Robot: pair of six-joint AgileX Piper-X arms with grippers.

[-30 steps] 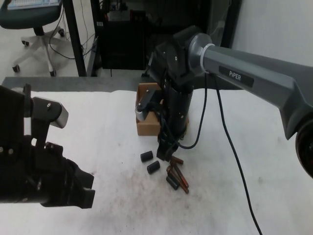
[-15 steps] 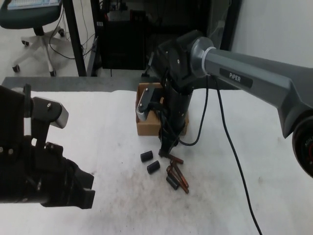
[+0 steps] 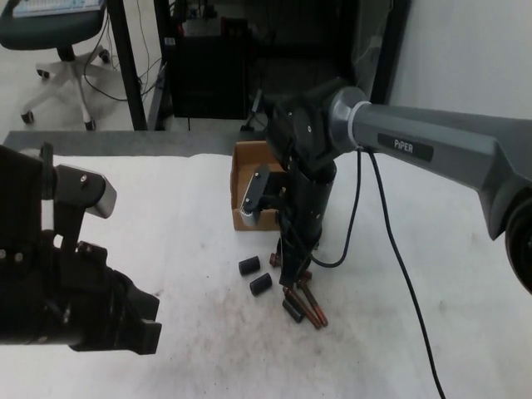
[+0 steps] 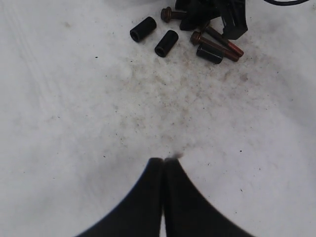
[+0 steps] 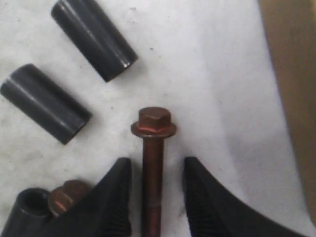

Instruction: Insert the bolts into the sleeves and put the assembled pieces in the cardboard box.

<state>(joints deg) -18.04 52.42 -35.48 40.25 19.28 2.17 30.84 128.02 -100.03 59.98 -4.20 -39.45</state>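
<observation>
change: the right gripper point(image 3: 287, 264) has sunk lower over the bolt pile point(image 3: 304, 308), its wrist drawing off the cardboard box point(image 3: 242, 218).
right gripper: fingers spread, straddling one bolt point(image 5: 153, 148) lying on the cloth point(image 5: 207, 74) (not squeezing it).
sleeves: one sleeve point(image 5: 94, 39) and a second sleeve point(image 5: 45, 103) loose just beyond its fingertips.
left gripper point(image 4: 163, 163): fingers pressed together, well short of the pile.

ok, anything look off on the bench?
Nothing damaged or spilled. The only oddity is a brownish smudge on the white bench cover, beside the loose bolts and sleeves.
</observation>
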